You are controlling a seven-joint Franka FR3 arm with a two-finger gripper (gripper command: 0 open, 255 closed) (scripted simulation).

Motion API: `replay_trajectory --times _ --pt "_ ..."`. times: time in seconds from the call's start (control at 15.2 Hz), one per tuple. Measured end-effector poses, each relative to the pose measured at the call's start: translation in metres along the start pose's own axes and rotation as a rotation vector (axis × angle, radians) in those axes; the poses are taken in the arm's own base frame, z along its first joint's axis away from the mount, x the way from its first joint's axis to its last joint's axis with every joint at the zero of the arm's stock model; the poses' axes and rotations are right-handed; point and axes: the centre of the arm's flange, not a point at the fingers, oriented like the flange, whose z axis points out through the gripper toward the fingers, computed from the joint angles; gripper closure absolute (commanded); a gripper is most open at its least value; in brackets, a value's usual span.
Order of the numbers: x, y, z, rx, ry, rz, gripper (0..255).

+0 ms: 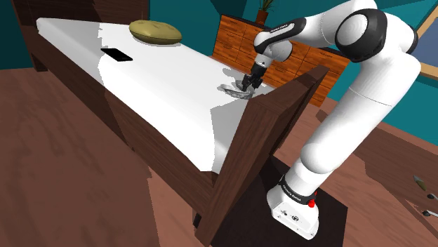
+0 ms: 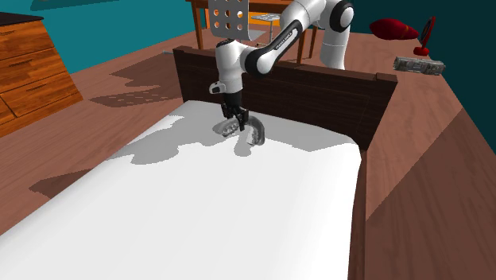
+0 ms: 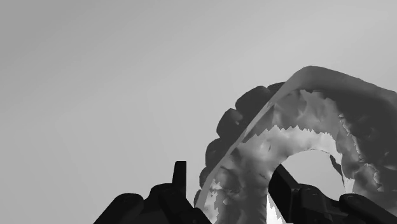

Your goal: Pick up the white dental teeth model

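Though grey-white horseshoe-shaped dental teeth model [image 3: 305,121] looks to be resting on flat white mattress [image 2: 238,207] nr dark wood bed end board [image 2: 318,87], black two-finger gripper [image 3: 232,184] is open around one limb of its arch, w/ fingers clear of both faces. Reach looks nearly done; grasp + lift left to do, approx halfway.

Dark wooden bed [image 1: 161,105] with white mattress, bearing a grey teeth model [image 1: 235,90], olive cushion [image 1: 155,31] and flat black slab [image 1: 116,54].
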Motion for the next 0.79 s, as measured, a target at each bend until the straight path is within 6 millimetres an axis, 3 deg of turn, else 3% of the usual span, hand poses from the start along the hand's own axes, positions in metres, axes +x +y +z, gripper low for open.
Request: replay_trajectory --times 0.79 --pt "0.002 -0.009 -0.055 -0.001 -0.004 0.001 255"
